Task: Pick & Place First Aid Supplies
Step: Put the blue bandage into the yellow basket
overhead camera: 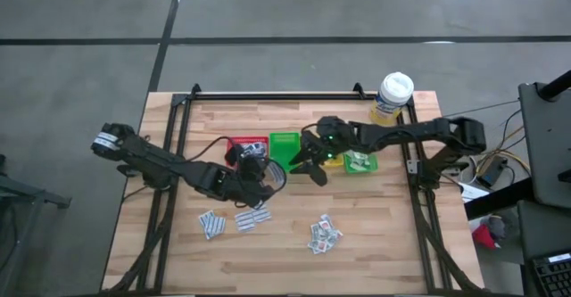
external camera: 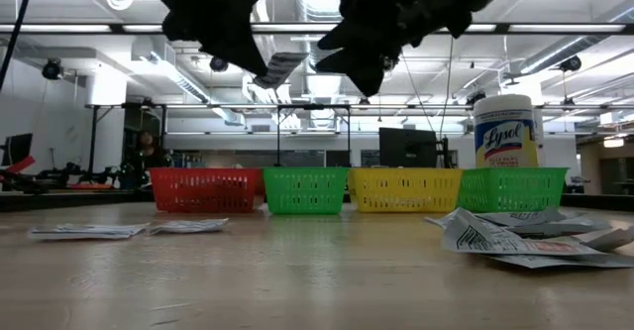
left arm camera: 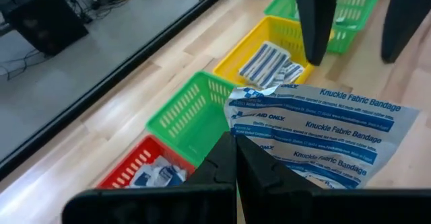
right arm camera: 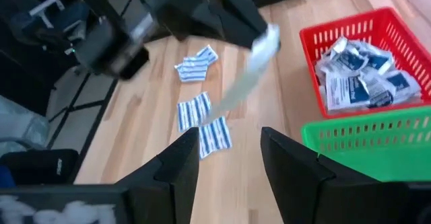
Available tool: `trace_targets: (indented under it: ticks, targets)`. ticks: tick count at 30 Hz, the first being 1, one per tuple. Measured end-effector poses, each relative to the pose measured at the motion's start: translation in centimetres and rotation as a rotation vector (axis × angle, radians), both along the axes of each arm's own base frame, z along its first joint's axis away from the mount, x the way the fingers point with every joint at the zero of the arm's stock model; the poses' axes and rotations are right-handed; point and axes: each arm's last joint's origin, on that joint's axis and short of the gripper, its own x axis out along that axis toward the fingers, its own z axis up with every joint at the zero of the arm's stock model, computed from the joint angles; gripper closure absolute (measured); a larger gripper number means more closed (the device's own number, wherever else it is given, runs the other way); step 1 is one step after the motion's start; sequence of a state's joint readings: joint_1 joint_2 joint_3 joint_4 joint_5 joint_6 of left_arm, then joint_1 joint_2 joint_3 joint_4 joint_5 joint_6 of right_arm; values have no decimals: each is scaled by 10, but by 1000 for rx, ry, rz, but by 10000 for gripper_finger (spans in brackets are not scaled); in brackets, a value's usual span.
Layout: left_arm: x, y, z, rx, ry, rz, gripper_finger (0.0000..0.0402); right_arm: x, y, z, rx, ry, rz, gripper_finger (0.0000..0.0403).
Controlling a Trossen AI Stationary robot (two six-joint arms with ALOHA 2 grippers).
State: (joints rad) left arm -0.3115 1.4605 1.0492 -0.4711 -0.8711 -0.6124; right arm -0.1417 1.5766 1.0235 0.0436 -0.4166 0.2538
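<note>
Between the left gripper's (left arm camera: pixel 232 158) tightly closed jaws sits a Knuckle Fabric Bandage packet (left arm camera: pixel 316 133), lifted clear of the table (overhead camera: pixel 393 235) just in front of the red bin (overhead camera: pixel 245 144) and green bin (overhead camera: pixel 285 145). Close by, over the yellow bin (left arm camera: pixel 259 39), the right gripper (right arm camera: pixel 229 146) hangs with jaws partly open and nothing between them. Loose packets (overhead camera: pixel 234 219) lie on the wood below the left arm, another heap (overhead camera: pixel 323 234) farther right, and a Lysol canister (overhead camera: pixel 393 97) stands at the far corner.
</note>
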Motion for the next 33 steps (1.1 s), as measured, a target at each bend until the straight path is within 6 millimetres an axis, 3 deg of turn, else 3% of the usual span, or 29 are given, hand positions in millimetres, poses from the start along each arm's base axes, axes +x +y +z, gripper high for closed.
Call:
trace_targets:
  ticks: [15,25,33]
  targets:
    - [-2,1,-10,-24,-20,20,401,37,-6,0,-39,95,-30,248]
    - [-2,0,-10,-29,-21,15,401,37,-8,-4,-71,132,-76,248]
    - [-2,0,-10,-35,-15,10,401,30,-6,4,-73,147,-73,248]
